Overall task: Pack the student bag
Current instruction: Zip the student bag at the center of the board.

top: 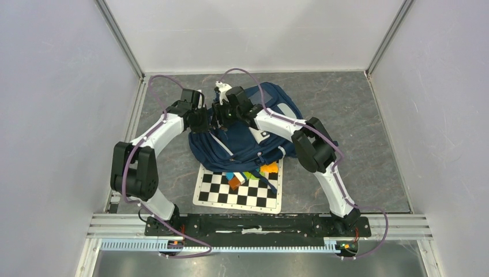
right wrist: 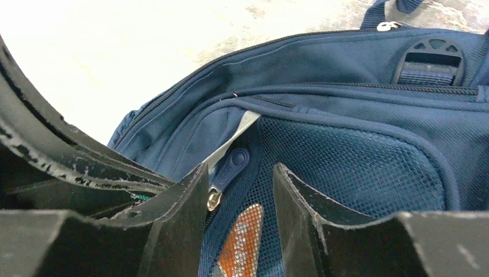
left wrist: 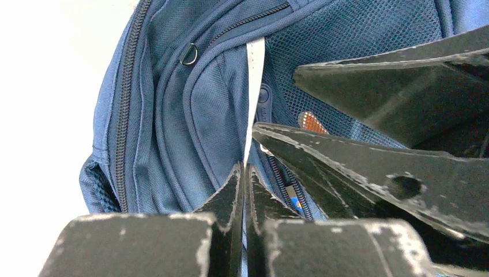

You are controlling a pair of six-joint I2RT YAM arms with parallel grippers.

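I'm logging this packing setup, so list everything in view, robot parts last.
navy blue fabric backpack: one, navy, middle of the table.
navy rubber zip pull: one, navy with a silver clip, on the backpack's front.
black-and-white checkered board: one, on the table, at the backpack's near edge.
small coloured blocks: several, orange, green and blue, on the board's far edge; exact count unclear.
grey mottled table: one, under everything.
purple cables: two, one along each arm.
left fingers: black, shut on the backpack's pale grey stripe.
right fingers: black, open either side of the zip pull.
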